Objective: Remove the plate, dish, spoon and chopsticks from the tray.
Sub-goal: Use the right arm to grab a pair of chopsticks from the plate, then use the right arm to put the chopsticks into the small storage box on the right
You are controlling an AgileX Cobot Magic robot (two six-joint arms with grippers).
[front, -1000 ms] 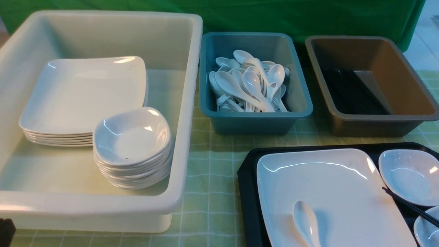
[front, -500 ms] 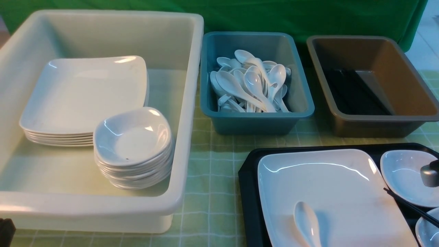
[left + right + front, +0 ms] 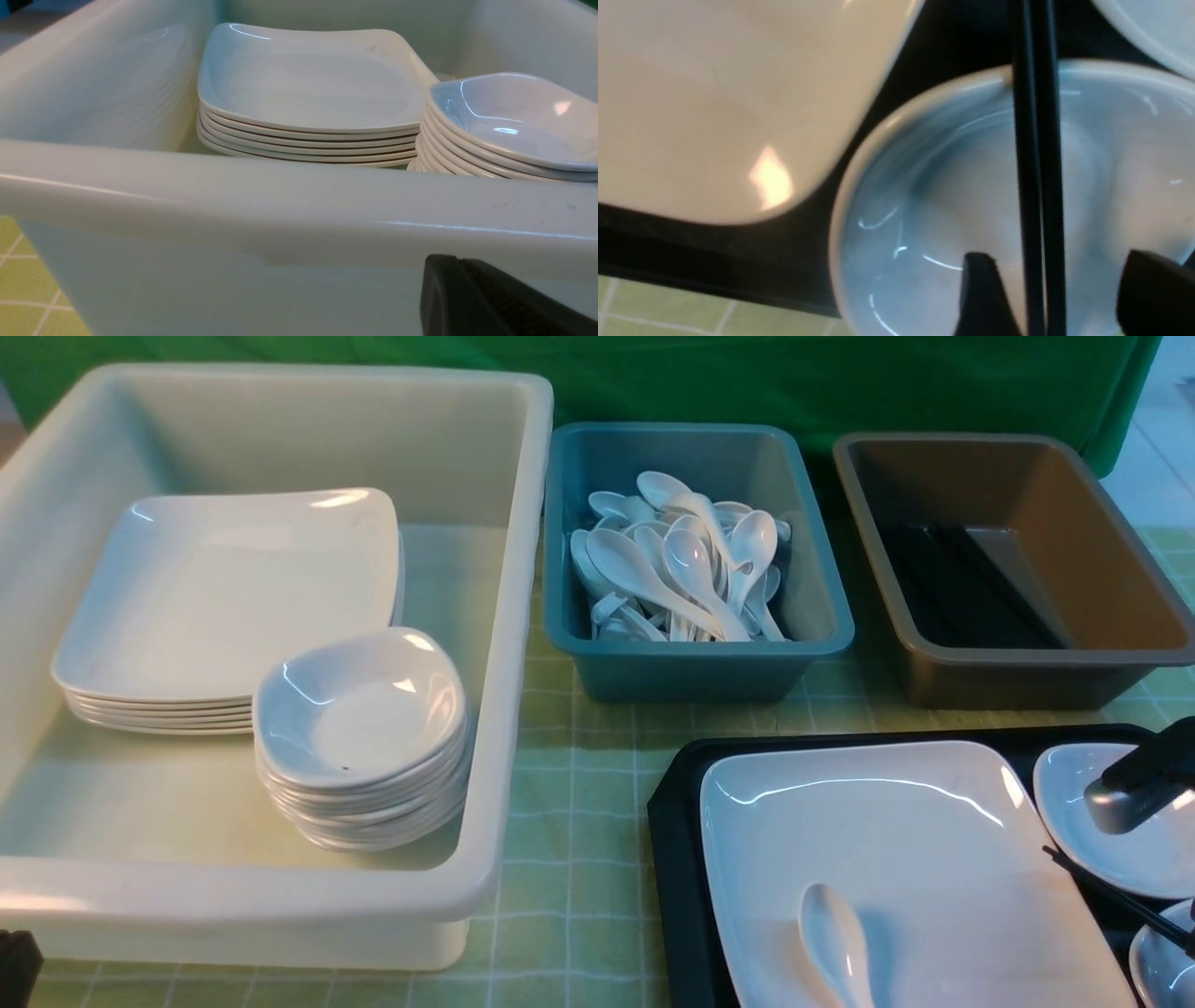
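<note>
Green checked cloth is covering the counter (image 3: 579,859), green backdrop (image 3: 653,383) hanging behind it. Right gripper (image 3: 1057,266) is hovering low over the right end of the black tray (image 3: 677,821), fingers (image 3: 980,298) standing apart and gripping nothing. The chopsticks (image 3: 1036,163) are lying right under it, running through the gap between the fingers, one finger just beside them, the other clear. They are resting across the rim of a small white dish (image 3: 934,196), which is sitting directly below the gripper on the tray. A second small dish (image 3: 1158,961) is sitting just farther from the robot than the gripper. The plate (image 3: 887,831) is lying on the tray to the gripper's left, just beside the dish, edges apart. The spoon (image 3: 836,933) is lying bowl up on the plate's near part, further left of the gripper and well apart from it. Beyond the gripper the brown tub (image 3: 1008,672) is holding black sticks (image 3: 962,588); left of that the teal tub (image 3: 691,663) is holding a heap of white spoons (image 3: 681,569). Left gripper (image 3: 504,298) is parking closed against the outside of the big white tub's (image 3: 504,616) near wall, gripping nothing that is showing. Inside the tub, beyond that gripper, a stack of square plates (image 3: 224,588) and a stack of small dishes (image 3: 359,709) are sitting side by side
</note>
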